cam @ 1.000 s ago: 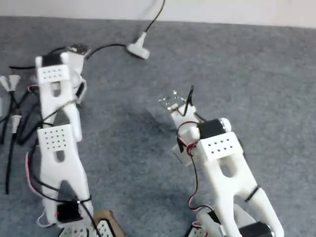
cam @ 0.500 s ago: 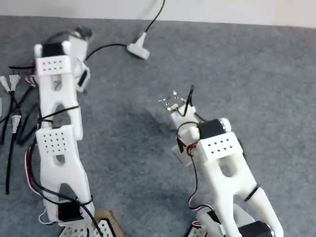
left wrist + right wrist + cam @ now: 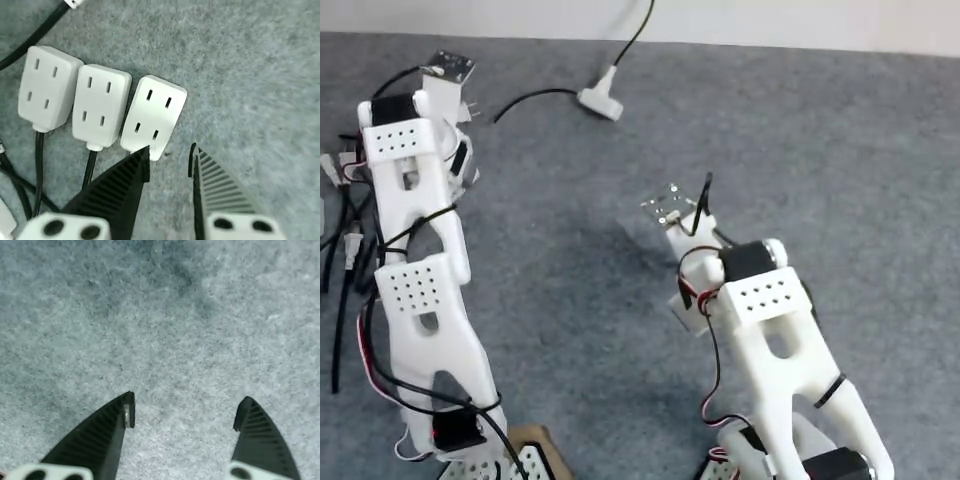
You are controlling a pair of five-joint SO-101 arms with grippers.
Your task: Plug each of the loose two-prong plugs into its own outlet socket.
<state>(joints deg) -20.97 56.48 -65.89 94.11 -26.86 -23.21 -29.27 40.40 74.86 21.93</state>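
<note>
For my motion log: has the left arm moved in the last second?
Yes. In the high view the left arm swung left and farther back, away from the white plug, which stayed put.

Three empty white sockets (image 3: 101,106) side by side, loose plug (image 3: 601,100)

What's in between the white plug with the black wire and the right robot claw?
Nothing, just bare grey carpet lies between the white plug and the right gripper. The high view shows that stretch.

Both end effectors (image 3: 169,150) (image 3: 187,399) spread, seemingly empty.
</note>
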